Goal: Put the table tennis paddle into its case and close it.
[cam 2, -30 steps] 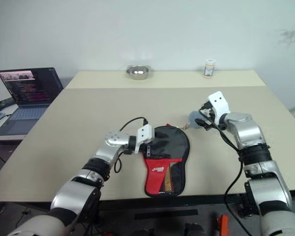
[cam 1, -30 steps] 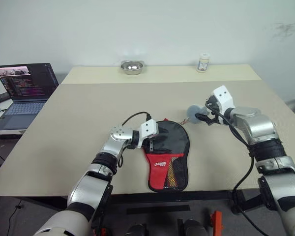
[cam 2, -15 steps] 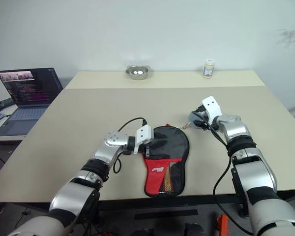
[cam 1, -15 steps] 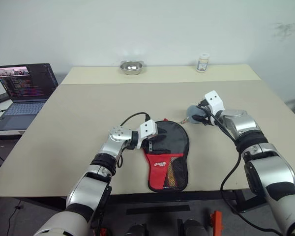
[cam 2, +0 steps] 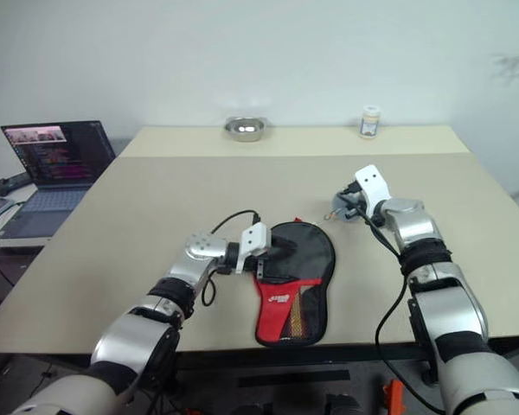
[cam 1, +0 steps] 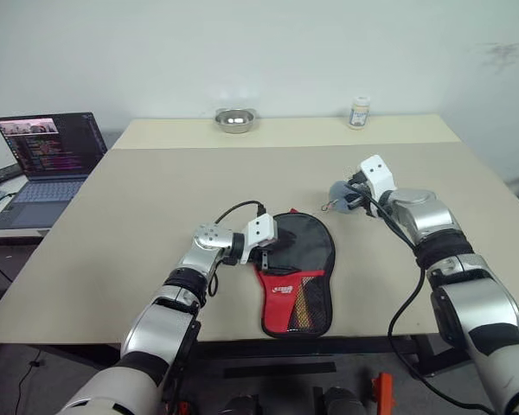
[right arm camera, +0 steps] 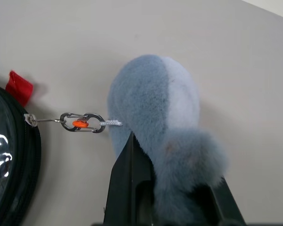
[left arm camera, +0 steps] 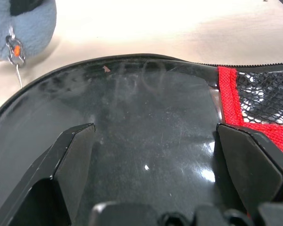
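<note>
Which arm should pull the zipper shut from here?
Right, probably. The right gripper is closed on the grey plush charm, clipped to the zipper at the case rim. The left gripper hangs open over the case's clear panel, suited to steadying it.

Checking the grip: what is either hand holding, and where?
The right hand pinches the grey plush charm by its fluffy end; the left hand holds nothing.

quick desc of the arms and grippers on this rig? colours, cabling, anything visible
Both arms have silver-grey shells with black joint bands, and a loose black cable loops along each forearm. A white block housing tops each wrist. The left gripper and right gripper each carry two angular matte-black fingers. No markings can be made out.
</note>
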